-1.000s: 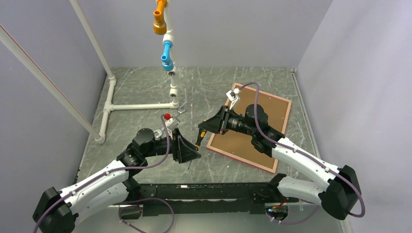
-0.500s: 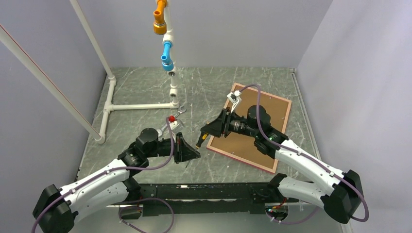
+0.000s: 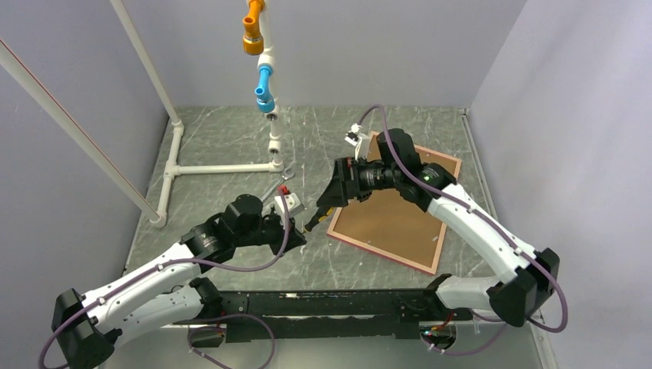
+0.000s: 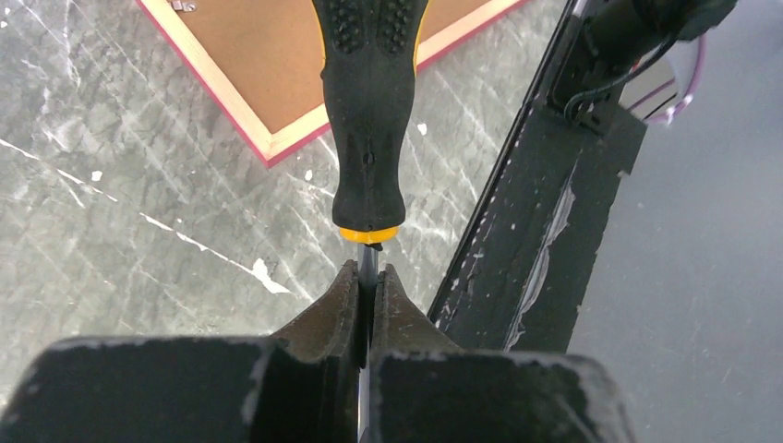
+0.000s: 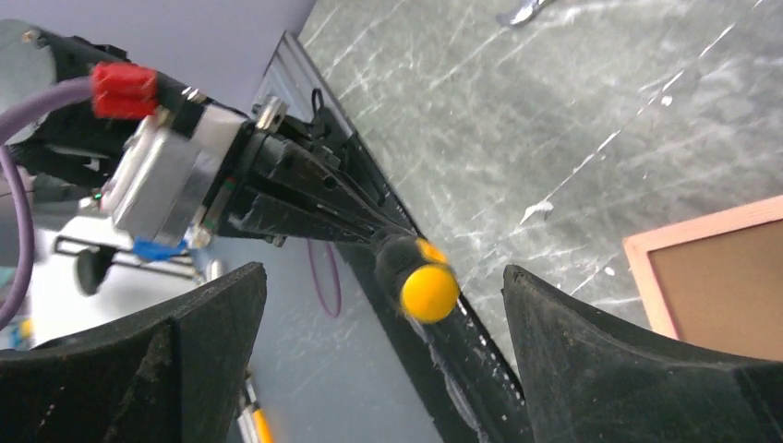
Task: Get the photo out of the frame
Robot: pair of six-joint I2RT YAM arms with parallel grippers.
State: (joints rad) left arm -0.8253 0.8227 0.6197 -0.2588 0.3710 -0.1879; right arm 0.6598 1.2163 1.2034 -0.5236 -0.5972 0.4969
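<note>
1. The frame (image 3: 396,219) lies back up on the marbled table (image 3: 223,138), right of centre, with its brown board showing; the photo is hidden beneath
2. The right gripper (image 3: 329,198) hangs by the frame's left edge, fingers spread wide, facing the left gripper (image 4: 367,293)
3. The left gripper is clamped on the shaft of the screwdriver (image 4: 369,111), whose long axis points toward the frame, with its yellow butt lined up with the right gripper's gap
</note>
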